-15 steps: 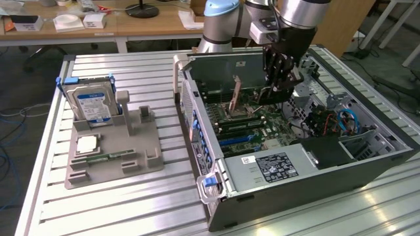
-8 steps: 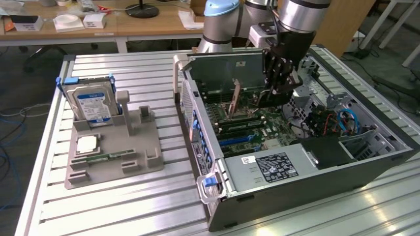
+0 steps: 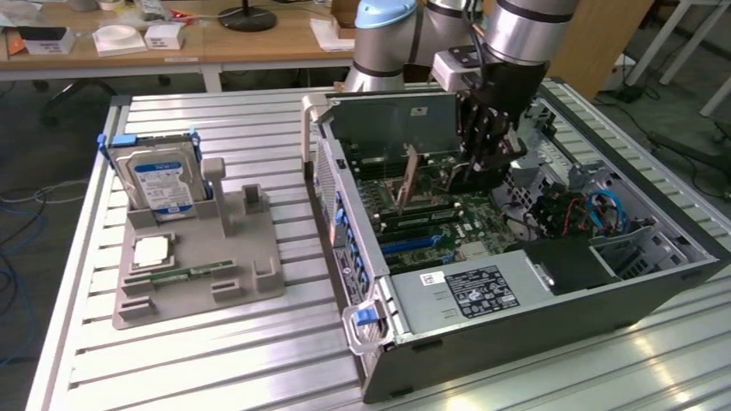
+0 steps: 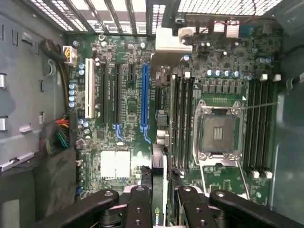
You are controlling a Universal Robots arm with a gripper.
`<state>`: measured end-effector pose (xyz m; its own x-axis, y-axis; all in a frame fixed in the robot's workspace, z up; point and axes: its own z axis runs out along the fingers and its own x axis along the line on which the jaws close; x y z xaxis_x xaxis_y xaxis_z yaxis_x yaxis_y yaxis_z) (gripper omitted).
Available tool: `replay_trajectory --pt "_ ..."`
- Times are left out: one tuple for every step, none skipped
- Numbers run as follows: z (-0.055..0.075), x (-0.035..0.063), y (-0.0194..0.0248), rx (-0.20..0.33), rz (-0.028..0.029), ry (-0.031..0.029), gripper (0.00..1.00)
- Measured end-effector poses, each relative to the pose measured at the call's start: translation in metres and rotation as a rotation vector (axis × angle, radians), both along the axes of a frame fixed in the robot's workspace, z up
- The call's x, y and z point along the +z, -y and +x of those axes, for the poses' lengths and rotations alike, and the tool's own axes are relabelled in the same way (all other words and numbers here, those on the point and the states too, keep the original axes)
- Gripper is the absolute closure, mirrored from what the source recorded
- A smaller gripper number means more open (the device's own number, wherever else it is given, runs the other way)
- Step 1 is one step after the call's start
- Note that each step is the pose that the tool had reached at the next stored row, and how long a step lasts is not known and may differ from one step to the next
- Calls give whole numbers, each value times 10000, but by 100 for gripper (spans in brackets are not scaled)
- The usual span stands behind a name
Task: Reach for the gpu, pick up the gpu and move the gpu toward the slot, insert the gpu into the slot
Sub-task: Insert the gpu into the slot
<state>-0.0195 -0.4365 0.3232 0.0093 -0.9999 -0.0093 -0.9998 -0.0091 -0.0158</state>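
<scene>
The gpu (image 4: 159, 216), a thin flat dark card seen edge-on in the wrist view, is clamped between the two black jointed fingers (image 4: 138, 206) of the gripper (image 4: 159, 202); a green logo marks the end nearest the fingers; its bent silver metal bracket (image 4: 172, 43) sits at the far end, close to the perforated rear wall of the case.

The card's line runs over the green motherboard (image 4: 128, 128), between a long bright-blue connector strip (image 4: 145, 102) and a bank of four narrow dark memory slots (image 4: 183, 118); whether its lower edge touches the board cannot be told. On the blue strip's other side lie two long black strips (image 4: 102, 92) and a white one (image 4: 89, 97), all parallel; past the memory slots sits a square CPU socket (image 4: 217, 134) in a silver metal frame.

In the exterior view, the arm's smooth silver-grey tube reaches down into an open dark-grey metal computer case (image 3: 514, 338); the case lies on its side on a table (image 3: 228, 368) of ribbed aluminium slats; the gripper (image 3: 485, 163) hangs low inside, over the board. On the exterior view's left, well apart from the case, a grey moulded plastic stand (image 3: 200, 282) holds a blue-labelled silver hard drive (image 3: 160, 175) upright; a small square silver chip (image 3: 151, 250) lies flat in it.
</scene>
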Motion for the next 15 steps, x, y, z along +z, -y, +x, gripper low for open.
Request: replay_trajectory --pt "-24 -14 0 0 -5 -1 74" --pt "-36 -24 0 -10 -6 -7 74" --pt "-55 -33 0 -20 -4 -6 74" --pt "-73 -39 0 -28 -6 -7 74" --pt "-99 -49 0 -36 -5 -8 74" --pt "-123 -59 0 -37 -4 -10 74" --pt "-141 -67 0 -40 -5 -17 74" --pt "-151 -75 1 -40 -5 -18 74" --pt "-155 -80 2 -39 -14 -19 74" --pt "-163 -86 6 -39 -20 -21 74" --pt "-171 -96 10 -39 -22 -20 74" --pt "-183 -113 11 -39 -23 -19 74" --pt "-199 -130 13 -39 -27 -19 74" --pt "-205 -144 17 -39 -30 -21 74" --pt "-208 -156 21 -39 -33 -21 74"
